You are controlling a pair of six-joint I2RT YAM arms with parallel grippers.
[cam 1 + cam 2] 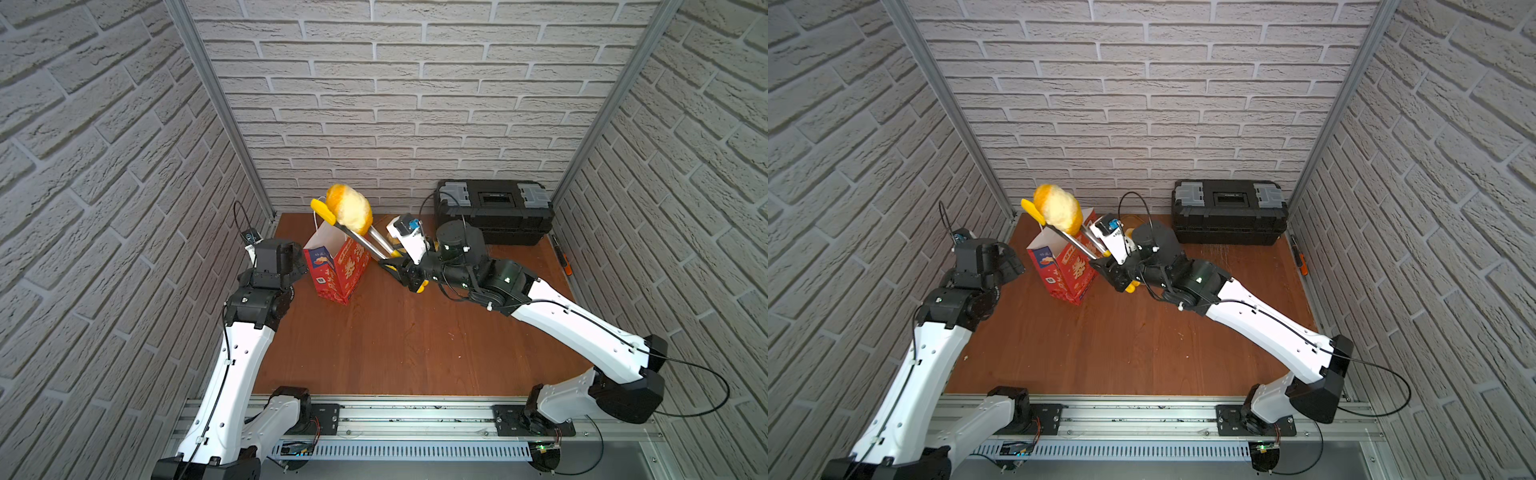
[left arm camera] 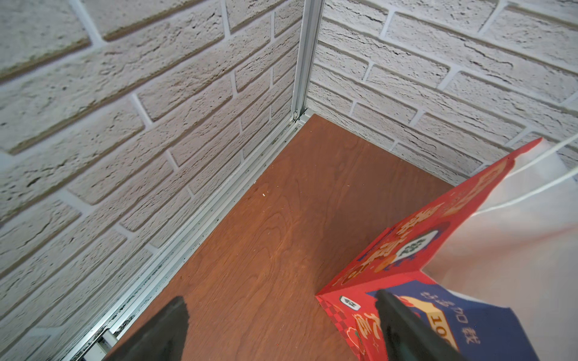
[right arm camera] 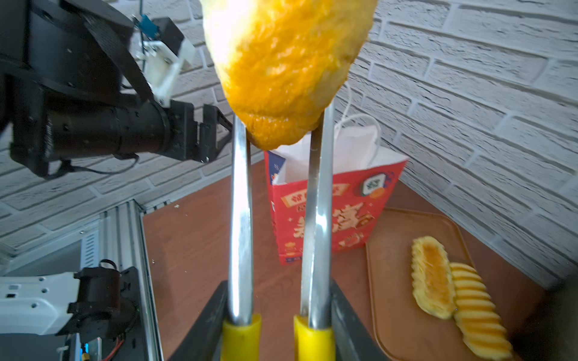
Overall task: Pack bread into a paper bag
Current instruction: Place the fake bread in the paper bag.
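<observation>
Fingers [image 3: 203, 325] of my right gripper [image 3: 276, 290] were clamped on the yellow handles of the long metal tongs [image 3: 240, 203]. The tongs' yellow tips pinched a puffy golden-brown oval loaf [image 1: 349, 208], held up higher than the open mouth of the tall white paper bag with a red and blue printed base [image 1: 336, 266]. The bag stood upright on the brown wooden worktop [image 1: 395, 332]. My left gripper [image 1: 301, 262] sat just beside its blue side, fingers [image 2: 406, 325] apart; I could not tell whether they touched it. A ridged golden roll [image 3: 478, 312] and a frilled golden piece [image 3: 431, 281] lay touching on a brown tray [image 3: 394, 243] near the bag.
</observation>
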